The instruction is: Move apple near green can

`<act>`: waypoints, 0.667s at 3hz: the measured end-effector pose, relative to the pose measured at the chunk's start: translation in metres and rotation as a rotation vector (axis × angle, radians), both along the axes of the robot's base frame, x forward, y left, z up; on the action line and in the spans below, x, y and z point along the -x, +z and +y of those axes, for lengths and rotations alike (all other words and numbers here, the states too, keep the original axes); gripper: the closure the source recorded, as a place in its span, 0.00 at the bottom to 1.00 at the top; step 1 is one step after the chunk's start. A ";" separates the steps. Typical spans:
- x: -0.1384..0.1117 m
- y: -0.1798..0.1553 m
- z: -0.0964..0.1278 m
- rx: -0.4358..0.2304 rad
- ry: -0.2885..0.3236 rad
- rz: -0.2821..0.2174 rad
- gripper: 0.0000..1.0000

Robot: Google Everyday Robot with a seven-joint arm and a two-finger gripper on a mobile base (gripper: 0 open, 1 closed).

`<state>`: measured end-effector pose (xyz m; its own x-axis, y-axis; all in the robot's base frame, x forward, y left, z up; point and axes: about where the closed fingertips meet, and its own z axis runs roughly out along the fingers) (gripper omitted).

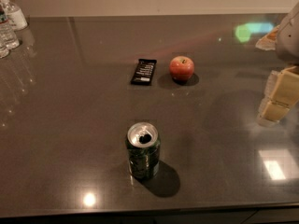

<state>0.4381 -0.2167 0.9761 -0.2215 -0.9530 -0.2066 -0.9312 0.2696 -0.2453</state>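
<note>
Hanging at the right edge of the view above the table (70, 125), the end effector (279, 97) is facing a long sideways reach to the apple (181, 68), and that is where trouble is likely waiting. The apple is round and sitting free, so a glancing touch would probably be sending it rolling, perhaps into the black snack bar (143, 72) lying just beside it on its left. The green can (143, 151) is standing upright and open nearer the front edge, well apart from the apple. A low carry toward it could be knocking it over, and a hard set-down could be letting the apple roll away. The end effector is carrying nothing and touching nothing of the task; it is standing fully open. Water bottles (9, 22) are standing at the far left corner, out of the way.
</note>
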 end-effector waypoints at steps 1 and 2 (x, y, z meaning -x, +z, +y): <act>0.000 0.000 0.000 0.000 0.000 0.000 0.00; -0.014 -0.002 0.005 -0.009 0.022 -0.020 0.00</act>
<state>0.4519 -0.2115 0.9745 -0.1961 -0.9556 -0.2197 -0.9319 0.2514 -0.2615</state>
